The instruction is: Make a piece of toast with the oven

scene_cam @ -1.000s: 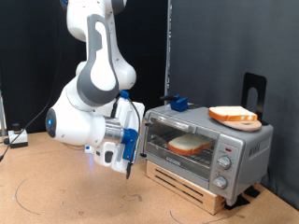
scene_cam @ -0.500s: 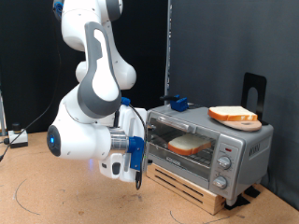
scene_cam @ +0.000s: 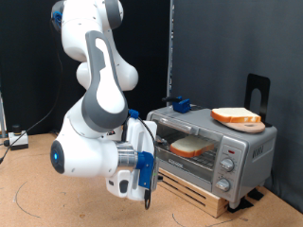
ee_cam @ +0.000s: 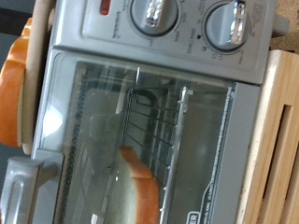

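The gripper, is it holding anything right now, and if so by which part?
Nothing shows between the jaws. The gripper hangs low in front of the oven, whose door is shut with the piece of toast inside.

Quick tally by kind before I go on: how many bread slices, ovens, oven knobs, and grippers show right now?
Bread slices: 2, the piece of toast inside the oven behind the shut glass door, and a second slice on the oven's top.
Ovens: 1, the oven.
Oven knobs: 2, down the front panel.
Grippers: 1, the gripper, low in front of the door.
Total: 6
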Robot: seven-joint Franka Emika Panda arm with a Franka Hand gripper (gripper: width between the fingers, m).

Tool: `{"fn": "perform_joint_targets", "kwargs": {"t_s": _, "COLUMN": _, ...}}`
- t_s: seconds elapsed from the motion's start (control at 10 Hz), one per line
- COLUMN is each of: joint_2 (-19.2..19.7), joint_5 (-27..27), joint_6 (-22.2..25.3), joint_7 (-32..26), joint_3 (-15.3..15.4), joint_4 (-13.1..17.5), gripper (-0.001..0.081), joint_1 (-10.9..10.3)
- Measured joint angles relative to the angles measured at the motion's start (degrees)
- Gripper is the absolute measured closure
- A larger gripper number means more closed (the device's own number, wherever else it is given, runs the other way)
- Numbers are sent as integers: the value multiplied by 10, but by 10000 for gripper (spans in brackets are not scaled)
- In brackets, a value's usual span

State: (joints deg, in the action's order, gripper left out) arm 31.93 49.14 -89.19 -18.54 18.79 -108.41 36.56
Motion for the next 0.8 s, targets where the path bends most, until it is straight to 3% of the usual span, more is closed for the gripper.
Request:
{"fn": "perform_joint_targets", "kwargs": {"t_s": 0.2, "joint_2": 47, "joint_5": -9, "joint_6": 11, "joint_7": 48, "joint_3": -2, "joint_4": 53, "gripper": -1, "joint_1": -15}}
{"fn": "perform_joint_targets", "kwargs": {"t_s": 0.5, "joint_2": 55, "joint_5": 7, "joint_6": 6, "joint_7": 34, "joint_3": 1, "joint_4": 54, "gripper": -1, "joint_1": -16}}
{"fn": "perform_joint_targets", "kwargs": {"t_s": 0.8, "joint_2": 104, "joint_5": 11, "joint_6": 8, "joint_7": 62, "joint_3": 7, "joint_4": 85, "gripper": -1, "joint_1": -36}}
